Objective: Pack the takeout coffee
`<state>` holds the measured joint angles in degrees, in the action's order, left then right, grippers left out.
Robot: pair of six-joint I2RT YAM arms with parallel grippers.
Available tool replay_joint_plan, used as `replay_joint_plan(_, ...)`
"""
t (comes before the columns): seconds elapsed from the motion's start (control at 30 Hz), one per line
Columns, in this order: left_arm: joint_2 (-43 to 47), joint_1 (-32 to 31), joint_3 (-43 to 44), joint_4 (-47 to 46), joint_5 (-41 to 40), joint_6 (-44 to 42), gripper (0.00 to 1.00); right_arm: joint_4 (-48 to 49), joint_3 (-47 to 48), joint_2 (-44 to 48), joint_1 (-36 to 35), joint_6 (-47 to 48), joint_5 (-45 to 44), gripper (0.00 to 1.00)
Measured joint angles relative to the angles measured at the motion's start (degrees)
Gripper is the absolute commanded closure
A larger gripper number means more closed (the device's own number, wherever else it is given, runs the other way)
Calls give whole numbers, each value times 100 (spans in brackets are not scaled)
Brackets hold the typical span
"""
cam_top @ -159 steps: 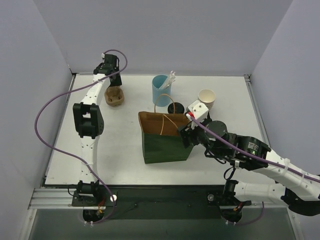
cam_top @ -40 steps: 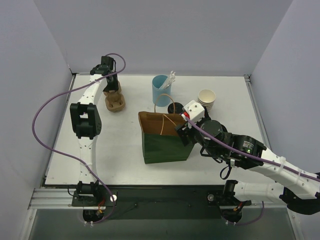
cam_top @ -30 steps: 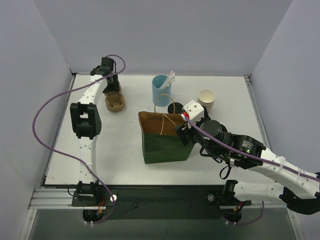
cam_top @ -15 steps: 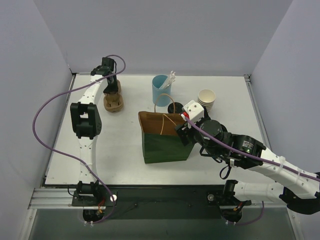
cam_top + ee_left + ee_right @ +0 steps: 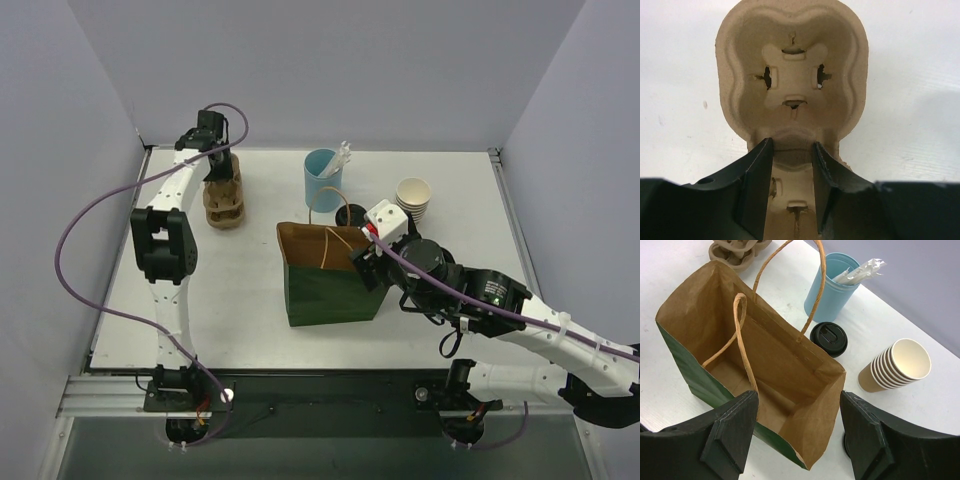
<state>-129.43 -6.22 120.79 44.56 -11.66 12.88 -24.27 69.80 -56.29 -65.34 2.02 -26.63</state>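
Observation:
A loose black lid lies on the table just behind the green paper bag (image 5: 325, 292). The bag (image 5: 765, 347) stands open, brown inside, with nothing in it. My right gripper (image 5: 797, 405) is open and hangs over the bag's right end (image 5: 368, 262), one finger on either side of the end wall. At the far left my left gripper (image 5: 218, 172) is shut on the middle ridge of a brown pulp cup carrier (image 5: 792, 85), and the carrier (image 5: 225, 200) is roughly level, over another one on the table.
A light-blue cup with white sticks (image 5: 321, 178) stands behind the bag. A stack of cream paper cups (image 5: 413, 195) is to the right of the black lid. The bag's two paper handles (image 5: 740, 335) stick up above its mouth.
My left gripper has closed on the cup carrier and shifted it slightly, still roughly level. The right arm and the bag have not moved.

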Motion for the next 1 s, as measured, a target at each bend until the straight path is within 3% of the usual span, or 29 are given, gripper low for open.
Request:
replay_joint_plan(0.33, 2, 0, 728, 66, 33, -72, 82, 2, 0, -26, 0, 2, 2, 34)
replay_joint_plan(0.53, 155, -15, 782, 546, 632, -378, 83, -4, 0, -57, 0, -13, 76, 33)
replay_joint_plan(0.77, 1904, -332, 352, 756, 1674, -839, 83, -28, 0, 184, 4, -90, 562, 33)
replay_joint_plan(1.0, 3773, -1508, 227, 815, 2339, -1364, 83, 197, -236, 938, 459, -9, 2035, 32)
